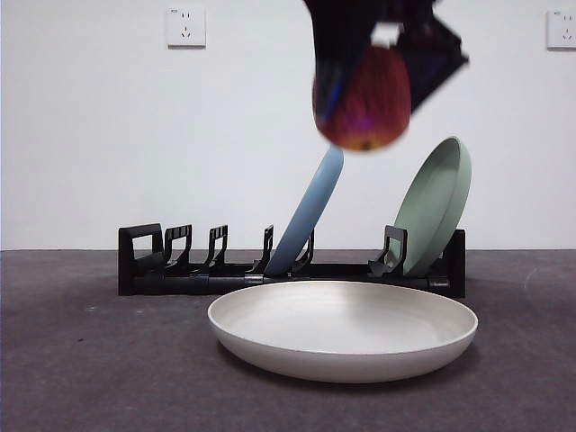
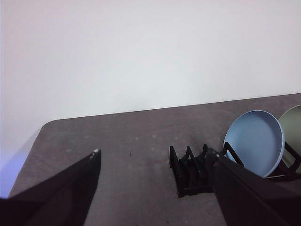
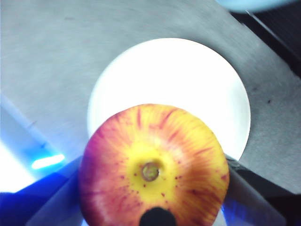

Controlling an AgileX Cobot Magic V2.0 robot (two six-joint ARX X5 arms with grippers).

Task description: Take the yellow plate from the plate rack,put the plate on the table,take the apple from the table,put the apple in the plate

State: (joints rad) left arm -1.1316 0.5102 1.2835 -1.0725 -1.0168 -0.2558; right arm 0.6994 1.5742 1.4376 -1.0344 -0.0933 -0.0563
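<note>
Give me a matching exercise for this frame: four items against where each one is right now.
Items:
1. apple
2. yellow plate
3. light blue plate
4. pale green plate

Places:
A. leaning in the plate rack near its middle
B. flat on the table, in front of the rack
C. held in the air by the right gripper, above the table
D. leaning at the rack's right end in the front view

Pairs: 1-C, 2-B, 3-A, 4-D
</note>
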